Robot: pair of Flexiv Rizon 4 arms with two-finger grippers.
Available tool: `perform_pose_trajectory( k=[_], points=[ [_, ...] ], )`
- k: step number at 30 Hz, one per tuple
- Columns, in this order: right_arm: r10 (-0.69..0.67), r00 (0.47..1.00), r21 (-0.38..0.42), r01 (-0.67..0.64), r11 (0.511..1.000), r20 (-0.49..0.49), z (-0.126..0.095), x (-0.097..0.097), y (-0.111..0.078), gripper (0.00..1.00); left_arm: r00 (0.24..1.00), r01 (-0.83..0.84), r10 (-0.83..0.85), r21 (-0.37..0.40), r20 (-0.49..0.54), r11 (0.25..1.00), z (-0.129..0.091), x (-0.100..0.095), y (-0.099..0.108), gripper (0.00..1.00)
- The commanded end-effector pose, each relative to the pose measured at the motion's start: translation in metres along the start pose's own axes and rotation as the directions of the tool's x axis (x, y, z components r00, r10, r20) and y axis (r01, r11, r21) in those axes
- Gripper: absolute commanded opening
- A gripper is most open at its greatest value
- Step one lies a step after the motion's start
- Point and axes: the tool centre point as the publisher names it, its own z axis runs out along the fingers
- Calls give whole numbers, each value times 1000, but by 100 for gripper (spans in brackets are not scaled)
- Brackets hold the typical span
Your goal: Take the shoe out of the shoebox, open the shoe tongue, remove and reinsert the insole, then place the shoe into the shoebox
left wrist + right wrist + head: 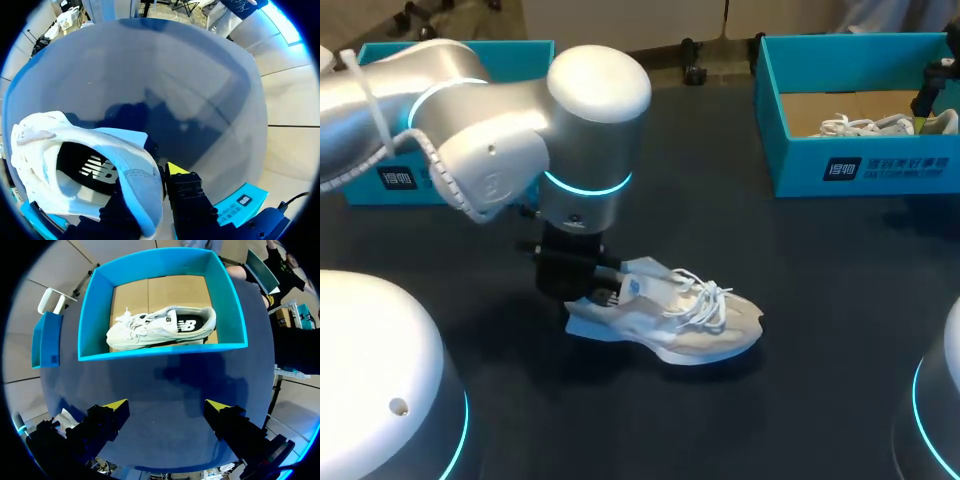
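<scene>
A white laced shoe point(680, 318) is held just above the dark table, toe pointing right. My left gripper point(588, 280) is at its heel. In the left wrist view the left gripper point(150, 182) is shut on the shoe's heel collar point(142, 175), one yellow-tipped finger point(176, 170) outside and the other inside the shoe's opening. A second white shoe point(160, 326) lies on its side in the teal shoebox point(160, 351) at the back right point(860, 165). My right gripper point(166, 407) hangs open above the table, just short of that box, holding nothing.
Another teal box point(380, 180) stands at the back left, partly behind my left arm point(500, 130). The arm bases fill the near left point(380, 390) and near right point(930, 410) corners. Bare dark table point(800, 300) lies between the shoe and the right box.
</scene>
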Motion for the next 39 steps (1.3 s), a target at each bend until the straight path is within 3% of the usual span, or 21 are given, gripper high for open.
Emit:
perform_pose_trajectory(
  k=[1, 12, 33, 39],
  points=[
    [0, 1000, -2, 0, 1000, -1, 0, 0, -1, 100, 1000, -5, 5, 9, -14, 1000, 5, -20, 10, 0],
    [0, 1000, -2, 0, 1000, -1, 0, 0, -1, 100, 999, -37, 37, 20, -18, 999, 24, -37, 5, 0],
    [0, 1000, -2, 0, 1000, -1, 0, 0, -1, 100, 998, -54, 54, 7, -25, 999, 32, -52, -5, 0],
    [0, 1000, -2, 0, 1000, -1, 0, 0, -1, 100, 998, -49, 49, -9, -41, 999, 38, -62, -8, 19]
  ],
)
